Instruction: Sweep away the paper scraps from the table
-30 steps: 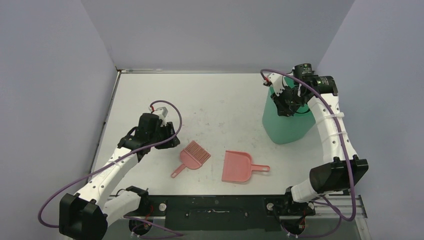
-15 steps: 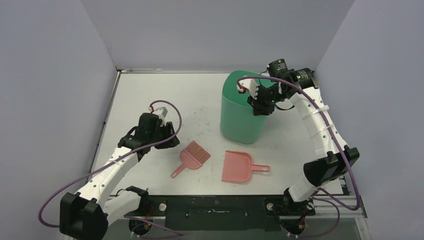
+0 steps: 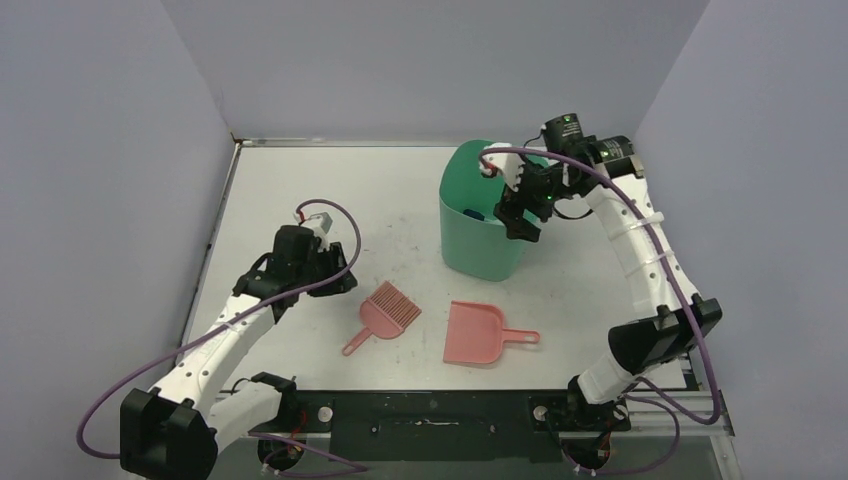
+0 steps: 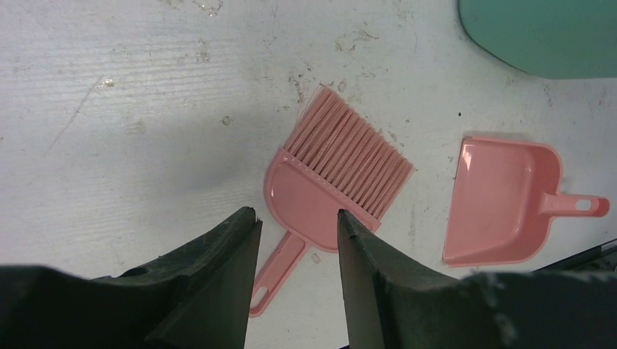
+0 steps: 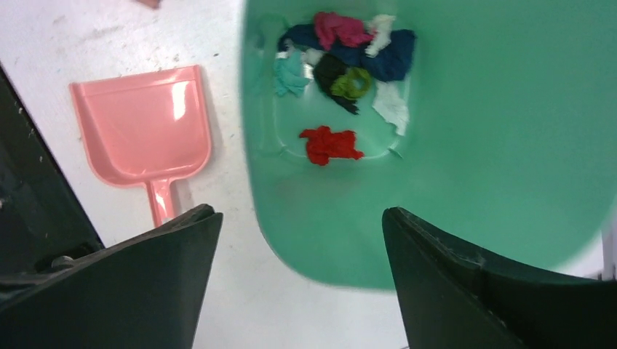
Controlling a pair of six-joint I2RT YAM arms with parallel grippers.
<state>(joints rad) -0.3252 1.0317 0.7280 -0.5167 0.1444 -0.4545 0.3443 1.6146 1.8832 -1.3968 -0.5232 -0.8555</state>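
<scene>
Paper scraps (image 5: pixel 348 62) lie heaped inside the green bin (image 3: pixel 480 245) on the worktop (image 3: pixel 400 190). My right gripper (image 5: pixel 300 213) is spread wide at its rim, contact unclear. My left gripper (image 4: pixel 295 214), parted and empty, hangs above the pink brush (image 4: pixel 335 174).

one brush (image 3: pixel 383 313), one dustpan (image 3: pixel 476 333), one bin (image 3: pixel 480 250), several paper scraps (image 5: pixel 331 144).

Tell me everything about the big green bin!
The bin is a tall, smooth mint-green tub that looks like plastic, with rounded corners and no lid. It sits on the table, beyond the dustpan. At its bottom lie the paper scraps: red, magenta, dark blue, cyan, green and white. The right pincer straddles its rim, wide open.
</scene>
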